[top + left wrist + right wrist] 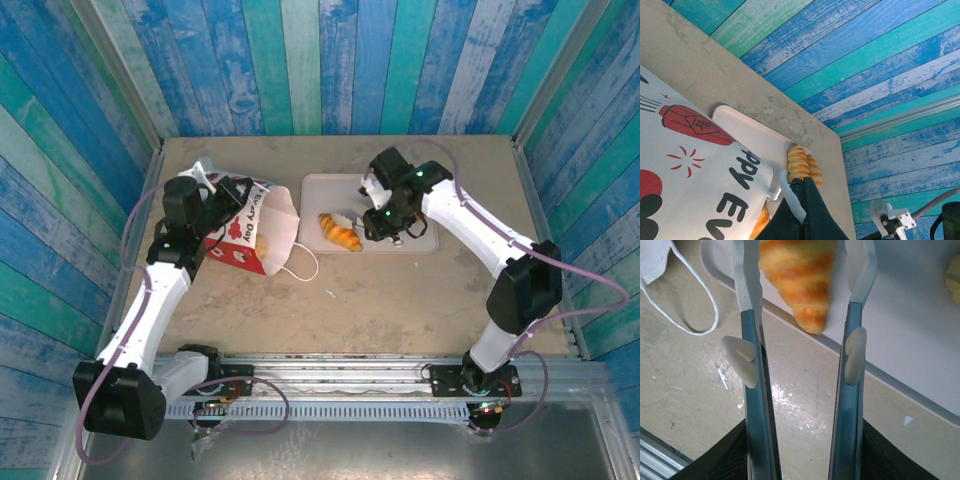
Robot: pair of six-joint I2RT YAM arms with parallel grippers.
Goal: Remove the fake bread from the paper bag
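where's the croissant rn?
Top view: croissant lies on the pink tray's left half, just right of the paper bag; right wrist view shows it between the right gripper's fingers.

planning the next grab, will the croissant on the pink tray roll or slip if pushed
The croissant probably won't roll: it's curved, tapered and ridged. Its glossy skin suggests hard plastic, so it may slide on the smooth tray. Likely stiff and light.

You have a tan, scuffed table [400,300] with two items directly on it. The paper bag [245,235] lies on its side at left, one white cord handle [305,268] trailing onto the surface. The pale pink tray [320,195] sits flat just beside its mouth.
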